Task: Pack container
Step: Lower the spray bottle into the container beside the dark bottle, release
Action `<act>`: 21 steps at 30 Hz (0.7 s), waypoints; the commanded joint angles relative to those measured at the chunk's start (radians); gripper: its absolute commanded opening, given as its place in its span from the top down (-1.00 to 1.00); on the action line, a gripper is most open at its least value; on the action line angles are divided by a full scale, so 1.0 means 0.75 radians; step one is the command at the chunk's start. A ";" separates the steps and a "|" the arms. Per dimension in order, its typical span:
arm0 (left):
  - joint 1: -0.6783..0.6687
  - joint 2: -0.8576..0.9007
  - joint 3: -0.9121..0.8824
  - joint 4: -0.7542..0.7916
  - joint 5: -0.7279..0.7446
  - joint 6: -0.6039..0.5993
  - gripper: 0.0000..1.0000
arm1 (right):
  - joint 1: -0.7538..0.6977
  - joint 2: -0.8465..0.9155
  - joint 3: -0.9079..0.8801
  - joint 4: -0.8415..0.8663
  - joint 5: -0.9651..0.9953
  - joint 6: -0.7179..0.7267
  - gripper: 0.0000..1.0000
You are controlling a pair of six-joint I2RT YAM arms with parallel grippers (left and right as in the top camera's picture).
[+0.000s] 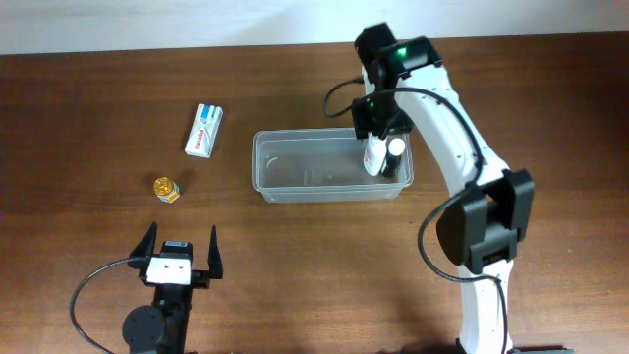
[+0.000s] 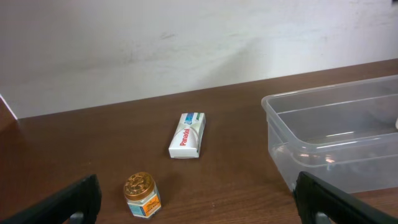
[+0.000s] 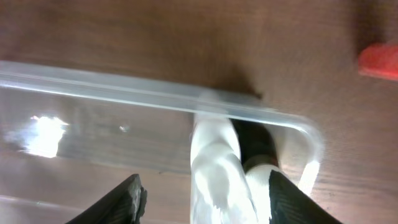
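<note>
The clear plastic container (image 1: 295, 187) lies in the middle of the table. It also shows in the left wrist view (image 2: 278, 134) and the right wrist view (image 3: 124, 90). My right gripper (image 1: 383, 147) hangs over its right end, open (image 3: 208, 202). A white bottle (image 3: 217, 168) and a second, black bottle with a white cap (image 3: 255, 140) stand inside, between and just beyond the fingers; the left finger is clear of them. My left gripper (image 1: 182, 251) is open and empty near the front left (image 2: 199, 208).
A white Panadol box (image 1: 204, 130) lies left of the container, also in the left wrist view (image 2: 188, 135). A small gold-lidded jar (image 1: 165, 187) stands in front of the left gripper (image 2: 142, 194). An orange-red object (image 3: 378, 61) sits beyond the container's end.
</note>
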 commanded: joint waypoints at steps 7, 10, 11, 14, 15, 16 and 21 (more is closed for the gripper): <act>0.009 -0.009 -0.008 -0.002 -0.006 0.021 -0.99 | -0.050 -0.166 0.441 -0.168 0.094 -0.092 -0.59; 0.009 -0.009 -0.008 -0.002 -0.006 0.021 -0.99 | -0.120 -0.167 0.491 -0.192 0.170 -0.092 -0.69; 0.009 -0.009 -0.008 -0.002 -0.006 0.021 -0.99 | -0.161 -0.167 0.492 -0.194 0.183 -0.092 -0.73; 0.009 -0.009 -0.008 -0.002 -0.006 0.021 -0.99 | -0.284 -0.153 0.486 -0.190 0.137 -0.092 -0.77; 0.009 -0.009 -0.008 -0.002 -0.006 0.021 -0.99 | -0.323 -0.148 0.484 -0.189 0.108 -0.093 -0.77; 0.009 -0.009 -0.008 -0.002 -0.006 0.021 -0.99 | -0.365 -0.133 0.483 -0.185 0.073 -0.093 -0.77; 0.009 -0.009 -0.008 -0.002 -0.006 0.021 -0.99 | -0.486 -0.094 0.454 -0.168 -0.025 -0.128 -0.76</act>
